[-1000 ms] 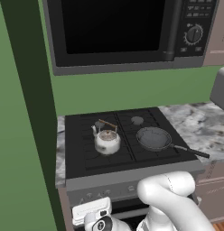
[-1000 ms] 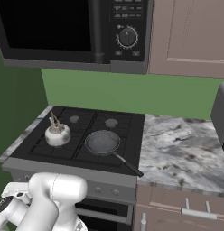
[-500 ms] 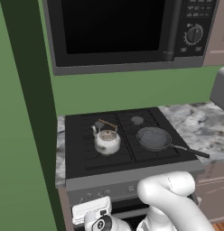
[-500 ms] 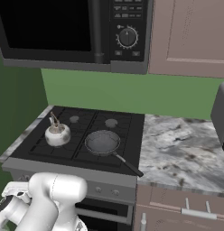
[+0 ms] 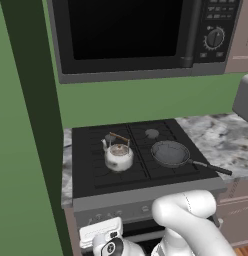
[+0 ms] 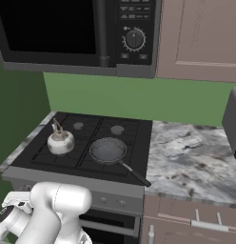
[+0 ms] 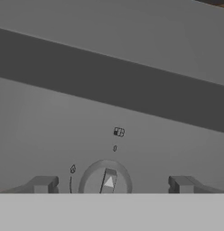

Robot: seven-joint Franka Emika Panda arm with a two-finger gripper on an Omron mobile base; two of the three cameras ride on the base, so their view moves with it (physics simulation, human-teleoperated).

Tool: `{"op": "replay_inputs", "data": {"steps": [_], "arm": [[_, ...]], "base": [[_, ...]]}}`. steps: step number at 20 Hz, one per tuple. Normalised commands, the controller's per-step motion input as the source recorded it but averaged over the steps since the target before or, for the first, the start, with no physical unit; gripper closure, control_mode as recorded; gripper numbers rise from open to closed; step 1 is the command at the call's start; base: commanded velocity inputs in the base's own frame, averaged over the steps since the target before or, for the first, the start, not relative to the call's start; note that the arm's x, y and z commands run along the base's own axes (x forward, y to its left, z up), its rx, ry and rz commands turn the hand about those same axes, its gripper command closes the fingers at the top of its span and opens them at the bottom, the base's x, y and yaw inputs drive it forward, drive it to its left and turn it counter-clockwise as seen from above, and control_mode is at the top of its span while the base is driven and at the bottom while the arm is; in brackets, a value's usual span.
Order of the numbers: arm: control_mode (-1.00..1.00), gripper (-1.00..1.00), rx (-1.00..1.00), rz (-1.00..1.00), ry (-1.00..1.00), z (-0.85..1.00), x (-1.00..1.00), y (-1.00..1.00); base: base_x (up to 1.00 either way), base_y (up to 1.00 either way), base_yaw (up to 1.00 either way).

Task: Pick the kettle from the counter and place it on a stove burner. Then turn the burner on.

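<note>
Look at the stove first: your kettle [image 5: 118,155] is already off the bench [image 6: 196,159] and sits upright on the front left burner of the black stove top [image 5: 96,172], with the dark frying pan [image 5: 171,153] just beside it on the next burner. So the first half of the job looks done, and what is left is to turn the burner on. Your arm is bent down low in front of the stove, and the pincer [image 7: 109,185] is wide open and holds nothing. In the hand view its two dark tips stand on each side of a round grey knob [image 7: 106,179] on the stove's front panel, so it looks lined up to close on that knob and twist it (that is my guess for your next move). The knob has a small light pointer that aims almost straight up, and I take that to mean it is not turned yet, but I cannot be sure. Some things are hard to see. The burner cap under the kettle is hidden by the kettle itself. The tiny marks above and beside the knob are too small to read. The bottom of the knob is cut off in the hand view. You also cannot tell from these pictures which burner this knob belongs to, and no flame shows anywhere.
</note>
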Motion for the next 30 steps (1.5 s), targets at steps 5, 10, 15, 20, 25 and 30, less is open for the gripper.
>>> {"op": "replay_inputs", "data": {"steps": [5,10,15,20,25,30], "arm": [[-1.0,-1.0,0.0,0.0,0.0,0.0,0.1,0.0],[-1.0,-1.0,0.0,0.0,0.0,0.0,0.0,0.0],[-1.0,1.0,0.0,0.0,0.0,0.0,0.0,0.0],[-1.0,1.0,0.0,0.0,0.0,0.0,0.0,0.0],[-1.0,1.0,0.0,0.0,0.0,0.0,0.0,0.0],[-1.0,1.0,0.0,0.05,0.0,0.0,0.0,0.0]], "base": [[0.0,0.0,0.0],[0.0,0.0,0.0],[0.0,0.0,0.0],[0.0,0.0,0.0],[0.0,0.0,0.0],[0.0,0.0,0.0]]}}
